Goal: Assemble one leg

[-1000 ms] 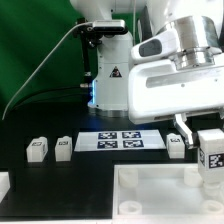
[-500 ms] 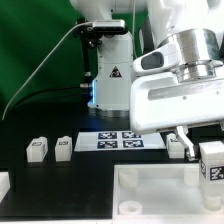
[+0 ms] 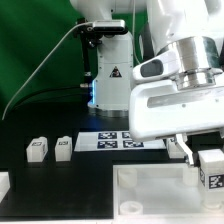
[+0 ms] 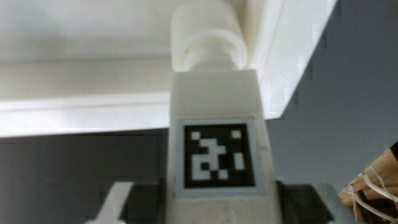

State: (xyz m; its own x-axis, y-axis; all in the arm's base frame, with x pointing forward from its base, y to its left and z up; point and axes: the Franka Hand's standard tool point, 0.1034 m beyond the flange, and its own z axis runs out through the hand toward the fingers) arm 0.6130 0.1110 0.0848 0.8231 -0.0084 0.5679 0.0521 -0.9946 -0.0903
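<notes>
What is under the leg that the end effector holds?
A corner of the white panel lies under the leg. The leg covers the spot below its tip, so contact there cannot be seen.

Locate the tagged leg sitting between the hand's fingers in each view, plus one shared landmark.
Exterior view: the leg is low at the exterior view's far right, over the white panel's rim.
Wrist view: the leg fills the centre, tag facing the camera, flanked by the hand's fingers.
Shared landmark: the white panel, right behind the leg in both.
</notes>
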